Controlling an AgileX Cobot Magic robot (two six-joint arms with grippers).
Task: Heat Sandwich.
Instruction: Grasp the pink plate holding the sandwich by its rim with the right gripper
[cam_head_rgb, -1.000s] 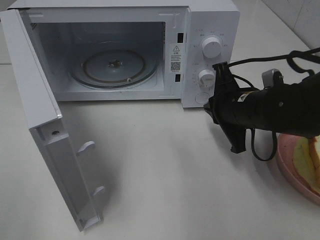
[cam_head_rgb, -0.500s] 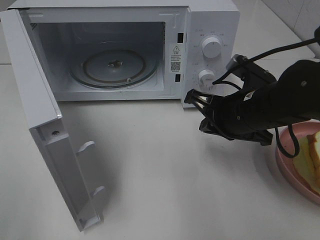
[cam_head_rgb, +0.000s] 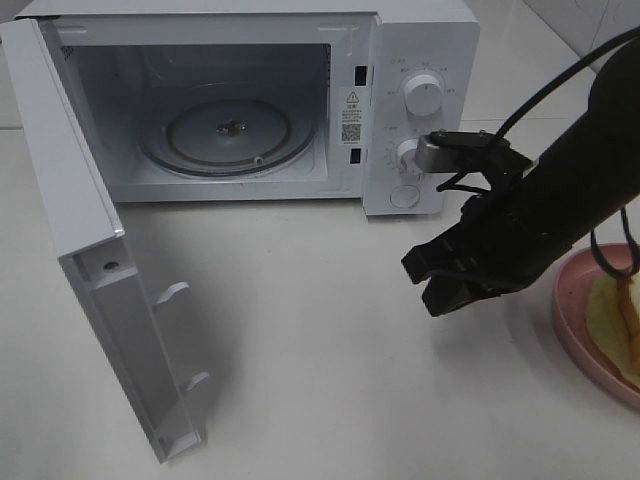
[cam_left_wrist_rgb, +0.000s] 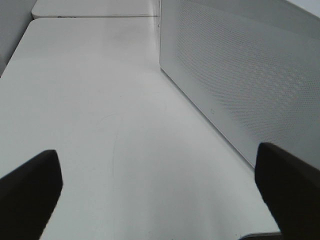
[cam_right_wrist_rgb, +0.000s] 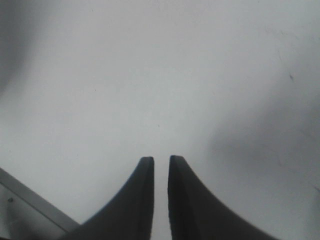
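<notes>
The sandwich (cam_head_rgb: 612, 318) lies on a pink plate (cam_head_rgb: 568, 325) at the right edge of the exterior view, partly cut off by the frame and by my right arm. Left of the plate, my right gripper (cam_head_rgb: 422, 283) hovers over the white table, pointing toward the middle. Its fingers stand a narrow gap apart in the right wrist view (cam_right_wrist_rgb: 161, 159), with nothing between them. My left gripper (cam_left_wrist_rgb: 157, 152) is wide open and empty beside the microwave's perforated side wall (cam_left_wrist_rgb: 240, 75); it does not appear in the exterior view.
The white microwave (cam_head_rgb: 420, 60) stands at the back with its door (cam_head_rgb: 100, 260) swung fully open to the left. Its glass turntable (cam_head_rgb: 230, 130) is bare. Two knobs (cam_head_rgb: 422, 95) sit on the control panel near my right arm.
My right arm has swung away from the microwave's control panel, down and toward the plate. Its fingers have parted slightly. The left gripper shows no change.
</notes>
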